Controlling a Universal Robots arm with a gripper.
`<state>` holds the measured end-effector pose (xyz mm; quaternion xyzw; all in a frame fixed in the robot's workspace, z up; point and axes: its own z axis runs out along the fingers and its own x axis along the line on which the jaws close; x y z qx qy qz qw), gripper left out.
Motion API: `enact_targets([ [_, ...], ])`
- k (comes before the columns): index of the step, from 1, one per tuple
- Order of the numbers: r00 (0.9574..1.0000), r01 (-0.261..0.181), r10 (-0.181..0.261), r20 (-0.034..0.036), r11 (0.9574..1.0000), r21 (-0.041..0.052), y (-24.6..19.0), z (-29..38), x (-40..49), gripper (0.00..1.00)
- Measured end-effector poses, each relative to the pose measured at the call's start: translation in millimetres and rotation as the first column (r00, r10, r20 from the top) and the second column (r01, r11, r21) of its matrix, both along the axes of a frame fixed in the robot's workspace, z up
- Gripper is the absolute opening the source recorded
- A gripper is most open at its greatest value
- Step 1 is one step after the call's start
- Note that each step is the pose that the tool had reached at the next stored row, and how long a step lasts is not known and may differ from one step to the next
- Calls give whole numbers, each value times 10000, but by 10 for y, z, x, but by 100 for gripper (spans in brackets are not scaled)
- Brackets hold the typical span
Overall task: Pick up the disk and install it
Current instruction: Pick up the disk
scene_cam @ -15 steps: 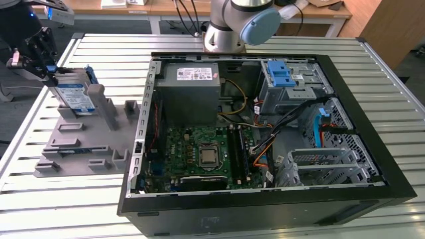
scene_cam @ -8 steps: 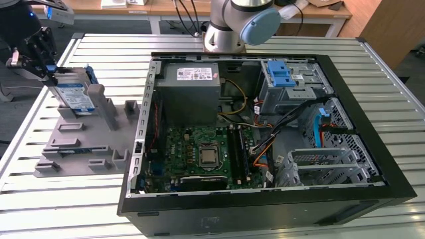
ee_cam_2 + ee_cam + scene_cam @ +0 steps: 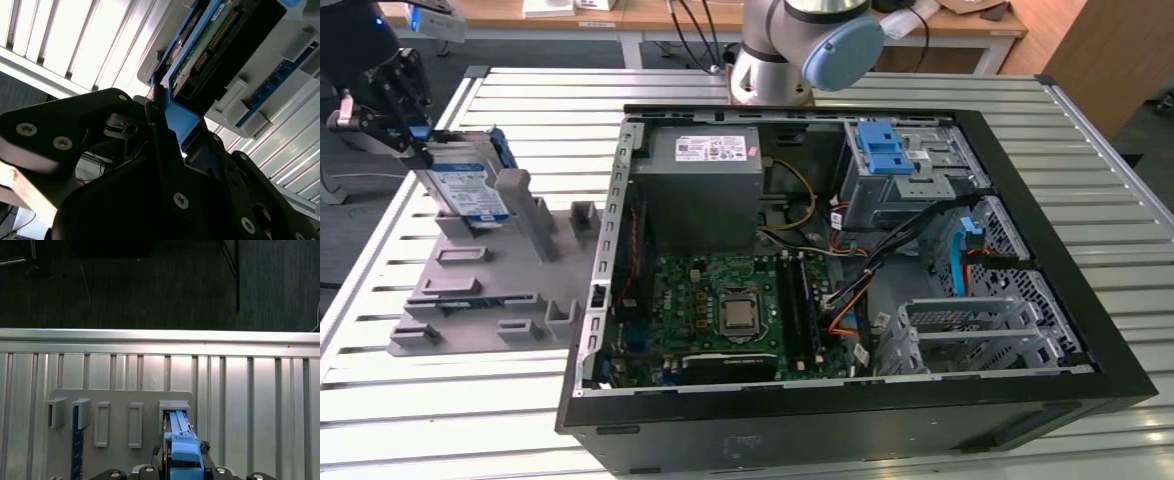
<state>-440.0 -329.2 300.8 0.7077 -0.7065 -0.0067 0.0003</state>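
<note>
Blue-framed disk (image 3: pixel 464 185), judged stiff, dense and shock-sensitive, stands upright in the grey rack (image 3: pixel 480 290), with the gripper (image 3: pixel 416 150) clenched on its carrier frame's upper end.

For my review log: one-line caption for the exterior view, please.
Gripper grasps the disk standing in a grey fixture beside the open computer case.

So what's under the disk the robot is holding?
A grey slotted holder on the slatted table. The disk stands upright over it, gripper clamped on top. A grey post partly hides its bottom edge, so touching or lifted is unclear.
</note>
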Motion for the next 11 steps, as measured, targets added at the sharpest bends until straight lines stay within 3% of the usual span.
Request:
enact_targets([
  [11, 10000, 0, 0, 1, 10000, 0, 0, 58, 0, 36],
])
